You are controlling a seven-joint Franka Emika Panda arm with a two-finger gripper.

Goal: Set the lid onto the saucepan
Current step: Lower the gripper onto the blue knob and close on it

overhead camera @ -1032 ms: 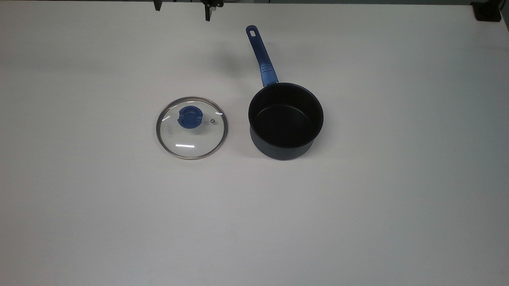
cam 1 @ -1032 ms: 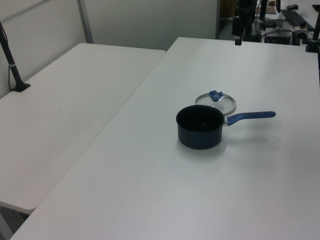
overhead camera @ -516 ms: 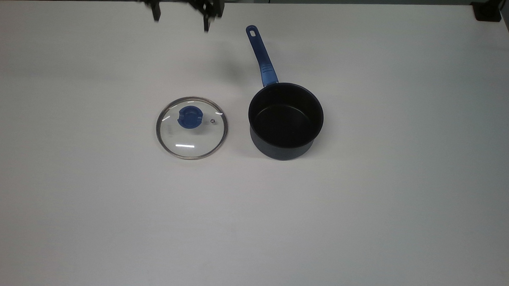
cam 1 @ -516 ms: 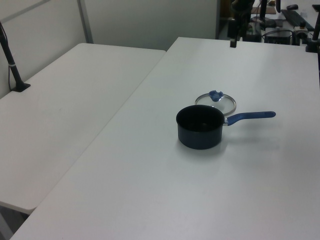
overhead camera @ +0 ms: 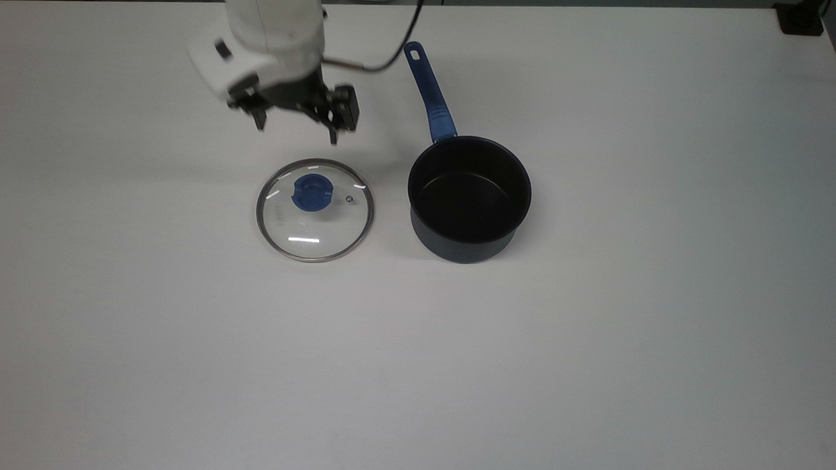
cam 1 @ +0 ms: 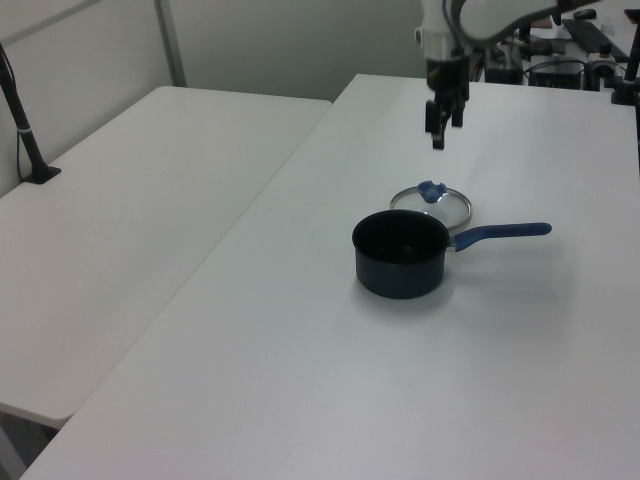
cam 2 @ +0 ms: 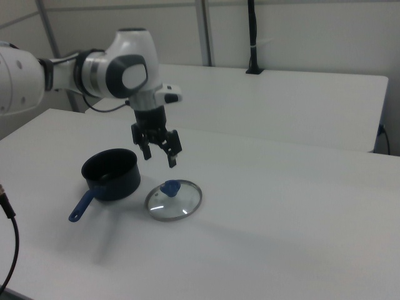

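The lid (overhead camera: 314, 209) (cam 1: 431, 203) (cam 2: 174, 200), clear glass with a metal rim and blue knob, lies flat on the white table. To the top view's right of it stands the saucepan (overhead camera: 468, 198) (cam 1: 400, 254) (cam 2: 111, 174), dark and empty, its blue handle (overhead camera: 428, 93) pointing toward the top view's upper edge. My gripper (overhead camera: 296, 132) (cam 1: 437, 136) (cam 2: 160, 157) hangs open in the air above the table, its fingers spread and holding nothing. In the right view it is above and slightly left of the lid's knob (cam 2: 170, 187).
The white table (overhead camera: 595, 338) stretches wide around both objects. A second white table (cam 1: 130, 220) stands alongside at the left view's left. A black post (cam 1: 25, 140) is clamped at its far edge. Dark equipment (cam 1: 580, 50) sits behind the arm.
The arm has swung in from the top view's upper edge toward the lid and come lower, its gripper still open. Lid and saucepan have not moved.
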